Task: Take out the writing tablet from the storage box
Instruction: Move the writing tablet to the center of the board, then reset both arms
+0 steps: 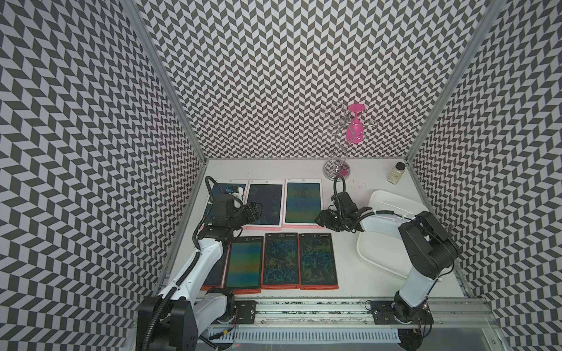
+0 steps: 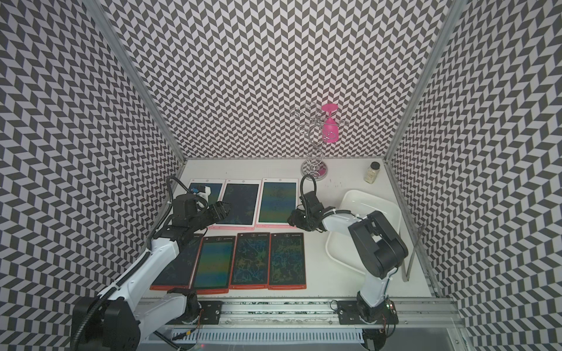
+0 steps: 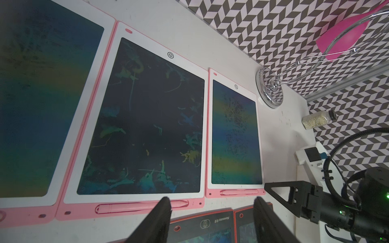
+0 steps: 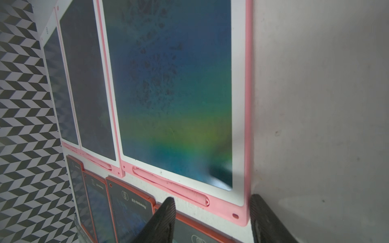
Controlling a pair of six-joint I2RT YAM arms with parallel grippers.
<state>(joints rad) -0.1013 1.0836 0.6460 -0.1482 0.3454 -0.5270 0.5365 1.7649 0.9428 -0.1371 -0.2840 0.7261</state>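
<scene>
Lying flat, pink tablet (image 4: 174, 94), corner beside parted right pincer (image 4: 212, 201).

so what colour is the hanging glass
The glass is bright pink, clearest in a top view.

The left arm (image 1: 206, 253) and the right arm (image 1: 410, 291) share glossy white link shells and rounded black joint housings. A black corrugated cable (image 1: 209, 187) loops above each wrist. The fingers (image 3: 155, 221) are black, tapered and ribbed. Black base plates (image 1: 246, 310) show small screws, and green lights (image 3: 340, 212) glow near the right wrist.
</scene>
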